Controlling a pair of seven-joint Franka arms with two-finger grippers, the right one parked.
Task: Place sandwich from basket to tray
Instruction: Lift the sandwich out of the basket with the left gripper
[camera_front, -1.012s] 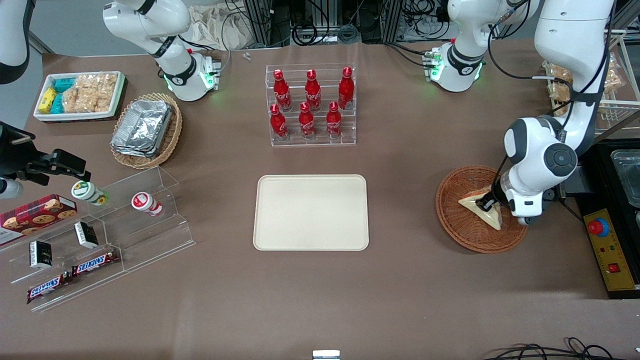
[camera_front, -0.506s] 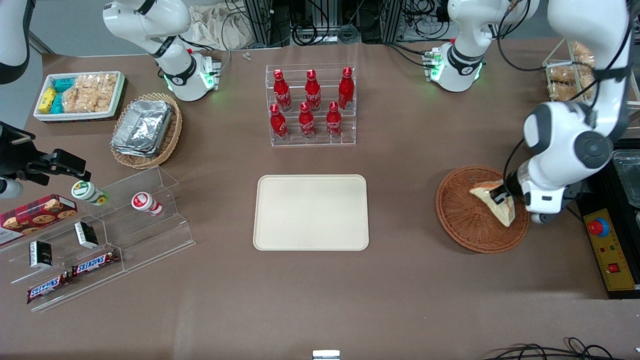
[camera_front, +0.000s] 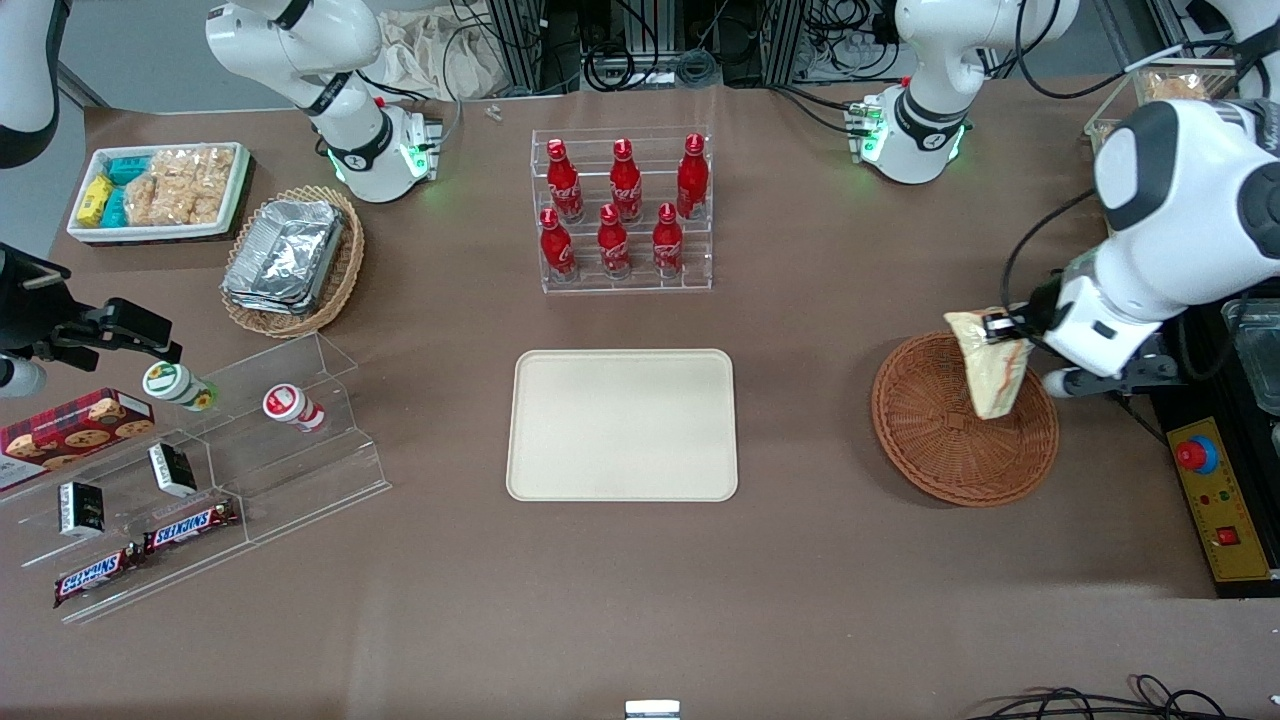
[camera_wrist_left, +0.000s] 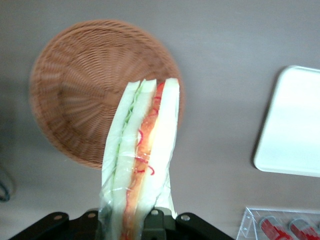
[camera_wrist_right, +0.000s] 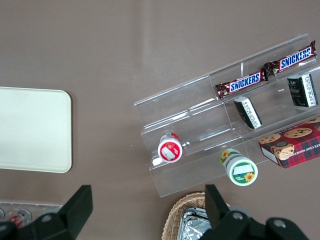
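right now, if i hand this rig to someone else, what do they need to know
Gripper: shut on the sandwich, held up above the basket, clear of the weave.
Basket: at the working arm's end of the table, nothing else in it.
Tray: mid-table, nearer the front camera than the bottle rack, nothing on it.
Done: sandwich gripped and out of the basket.
Left: carry it over to the tray, lower it, release.

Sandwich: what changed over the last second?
The gripper, shut on the sandwich, lifted it out of the basket; it now hangs above the basket's rim, farther from the front camera. The basket and tray stayed put.
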